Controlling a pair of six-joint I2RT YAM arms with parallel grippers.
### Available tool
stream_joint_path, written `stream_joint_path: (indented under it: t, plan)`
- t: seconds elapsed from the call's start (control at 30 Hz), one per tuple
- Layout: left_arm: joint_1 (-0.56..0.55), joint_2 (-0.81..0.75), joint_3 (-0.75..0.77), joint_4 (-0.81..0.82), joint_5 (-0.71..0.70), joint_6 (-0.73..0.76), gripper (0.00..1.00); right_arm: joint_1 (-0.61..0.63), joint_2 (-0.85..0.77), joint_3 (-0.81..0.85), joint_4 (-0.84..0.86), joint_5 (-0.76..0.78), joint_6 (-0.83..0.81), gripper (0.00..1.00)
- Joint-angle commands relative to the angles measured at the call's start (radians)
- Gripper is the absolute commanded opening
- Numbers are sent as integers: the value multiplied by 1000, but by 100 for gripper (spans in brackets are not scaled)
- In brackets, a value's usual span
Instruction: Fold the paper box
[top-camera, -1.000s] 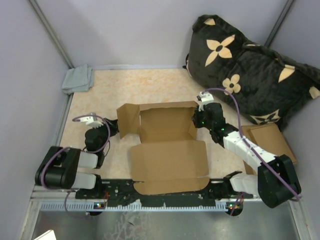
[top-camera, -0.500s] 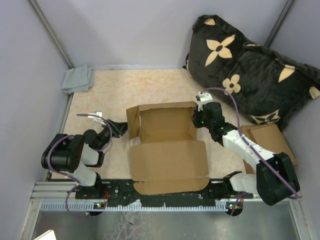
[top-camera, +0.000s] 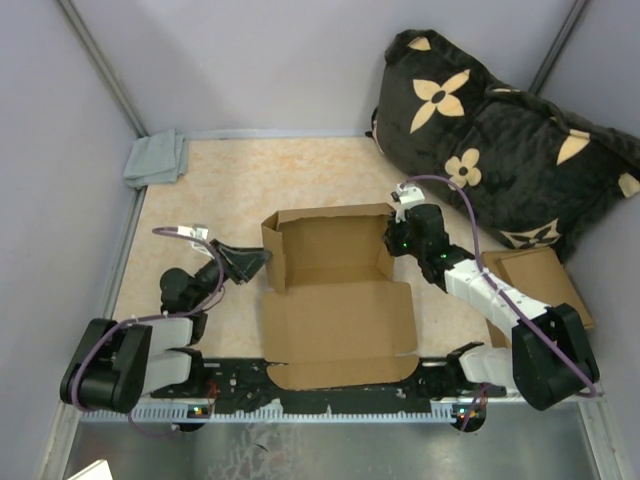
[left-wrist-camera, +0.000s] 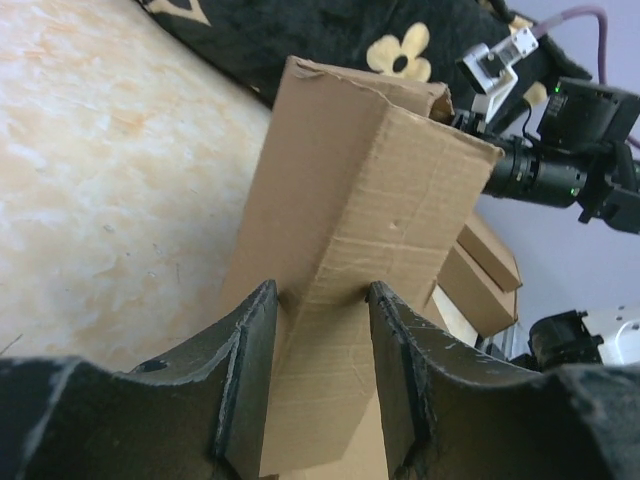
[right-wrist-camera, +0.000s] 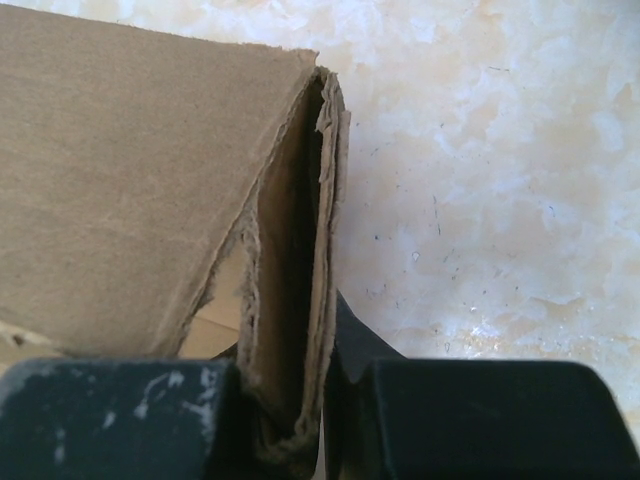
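The box (top-camera: 335, 300) lies mid table (top-camera: 210, 180), toward its near edge; likely light, stiff card that creases easily, best held by wall edges. The right gripper (top-camera: 392, 240) pinches its right wall; the left gripper (top-camera: 262, 258) pushes on the left wall from outside

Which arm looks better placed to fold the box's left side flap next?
Left. The left gripper has both fingers on the outer side of the left flap; the right gripper is clamped on the opposite wall of the box, probably steadying it.
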Motion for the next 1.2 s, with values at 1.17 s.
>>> stream_joint_path:
  t: [1.17]
  plan:
    - [-532, -42, 631, -1351, -1057, 412, 39, 49, -66, 64, -33, 8, 62, 8]
